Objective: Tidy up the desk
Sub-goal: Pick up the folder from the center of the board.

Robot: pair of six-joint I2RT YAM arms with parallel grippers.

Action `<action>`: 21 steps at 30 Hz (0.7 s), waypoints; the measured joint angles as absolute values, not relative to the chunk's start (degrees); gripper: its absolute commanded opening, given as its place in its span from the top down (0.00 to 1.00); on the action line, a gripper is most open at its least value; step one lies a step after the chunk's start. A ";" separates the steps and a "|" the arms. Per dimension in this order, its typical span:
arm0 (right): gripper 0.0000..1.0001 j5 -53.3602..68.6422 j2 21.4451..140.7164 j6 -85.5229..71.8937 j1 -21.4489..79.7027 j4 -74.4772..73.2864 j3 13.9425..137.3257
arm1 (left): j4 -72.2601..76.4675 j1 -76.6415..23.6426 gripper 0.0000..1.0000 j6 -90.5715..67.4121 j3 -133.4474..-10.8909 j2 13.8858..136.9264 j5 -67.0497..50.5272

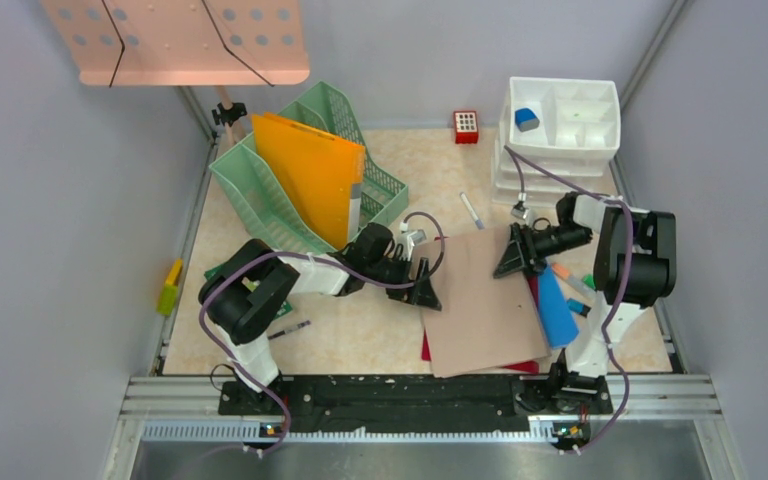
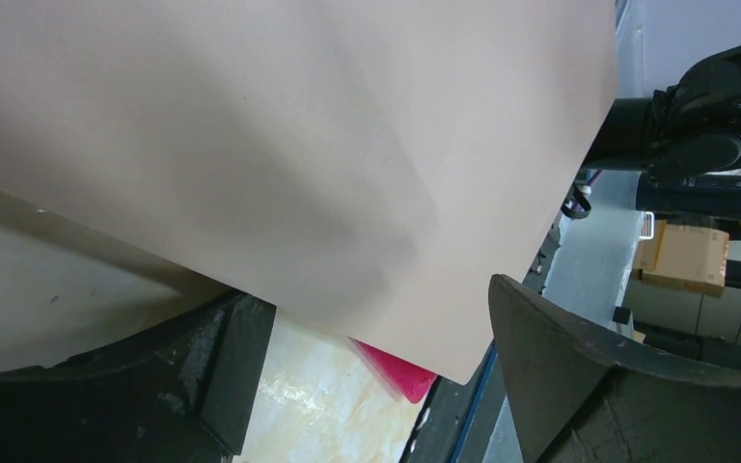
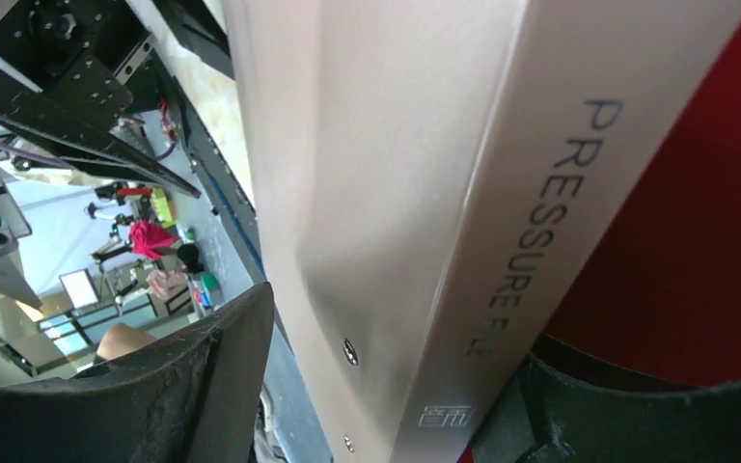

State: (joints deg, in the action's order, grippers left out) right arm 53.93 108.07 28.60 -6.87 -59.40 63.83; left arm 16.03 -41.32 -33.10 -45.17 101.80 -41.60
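A tan pressure-file folder point(image 1: 485, 300) lies mid-desk on a red folder point(image 1: 426, 348), on the beige marble desk point(image 1: 360, 330). My left gripper point(image 1: 424, 284) is open at the tan folder's left edge; in the left wrist view point(image 2: 376, 299) the folder point(image 2: 280, 145) hangs over the gap, its corner above the red folder point(image 2: 400, 371). My right gripper point(image 1: 513, 254) is open at the folder's upper right edge; in the right wrist view point(image 3: 400, 328) the spine point(image 3: 502, 222) runs between the fingers, with a gap beside the left finger point(image 3: 174, 386).
A green file rack point(image 1: 270, 200) with an orange folder point(image 1: 310, 175) stands back left. A white drawer organizer point(image 1: 560, 120) stands back right, a small red box point(image 1: 466, 126) beside it. A blue folder point(image 1: 556, 305) and pens lie at the right.
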 measured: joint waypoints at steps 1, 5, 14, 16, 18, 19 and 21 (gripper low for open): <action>0.41 54.57 108.07 29.06 -6.92 -59.70 63.83 | 16.01 -41.34 0.12 -33.08 -45.21 101.80 -41.54; 0.61 57.04 108.07 31.59 -7.25 -62.04 63.83 | 15.75 -41.36 0.13 -32.88 -45.39 101.82 -41.52; 1.00 61.06 106.43 35.20 -8.43 -68.90 66.43 | 12.78 -39.31 0.12 -30.11 -47.16 101.73 -41.23; 1.00 61.08 105.01 35.46 -8.73 -70.39 68.77 | 9.54 -38.04 0.12 -27.73 -48.93 101.60 -40.66; 1.00 61.10 103.44 35.55 -8.99 -71.94 71.88 | 5.72 -37.15 0.11 -24.86 -50.87 101.08 -40.10; 1.00 61.14 102.61 35.53 -9.04 -72.82 73.89 | 3.38 -36.73 0.11 -23.09 -52.05 100.53 -39.68; 1.00 61.23 101.30 35.51 -9.08 -74.46 77.69 | -1.19 -36.45 0.10 -19.33 -54.33 98.72 -39.16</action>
State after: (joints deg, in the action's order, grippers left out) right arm 61.23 101.30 35.51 -9.08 -74.46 77.69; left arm -1.19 -36.45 -19.33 -54.33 98.72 -39.16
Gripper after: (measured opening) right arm 0.274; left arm 0.889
